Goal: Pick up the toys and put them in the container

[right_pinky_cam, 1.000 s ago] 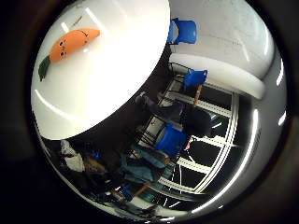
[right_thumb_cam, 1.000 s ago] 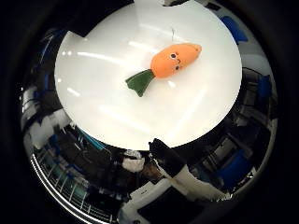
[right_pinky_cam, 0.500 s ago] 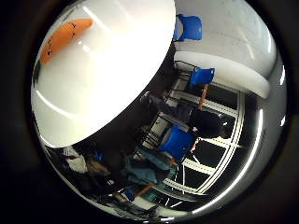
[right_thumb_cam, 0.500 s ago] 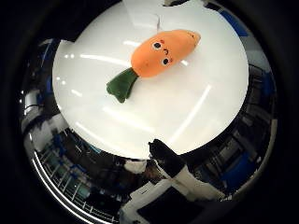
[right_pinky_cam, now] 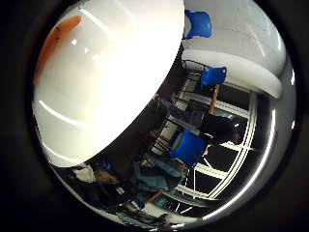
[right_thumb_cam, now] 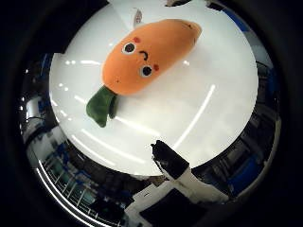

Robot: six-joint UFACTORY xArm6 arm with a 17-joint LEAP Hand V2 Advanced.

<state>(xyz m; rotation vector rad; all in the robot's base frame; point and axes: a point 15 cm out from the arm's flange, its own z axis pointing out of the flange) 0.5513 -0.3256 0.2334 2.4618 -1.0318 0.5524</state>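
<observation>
My hand (right_thumb_cam: 182,172) shows only as one black-tipped white finger reaching in over the near edge of the table; from this I cannot tell whether my fingers are spread, pressed together or curled. The finger touches nothing.

The task's thing in view is a carrot plush toy (right_thumb_cam: 147,54), orange with a small stitched face and a green leaf end. It lies flat on the round white tabletop (right_thumb_cam: 222,109), its orange body over the middle part of the top and its leaf end pointing toward the rim. It fills much of the thumb-side view, so it is close under my palm. The finger tip sits apart from the toy, with bare tabletop between them.

In the little-finger-side view the toy appears only as an orange strip at the view's upper left edge. Beyond the table stand blue chairs (right_pinky_cam: 189,147). No container shows in either view.
</observation>
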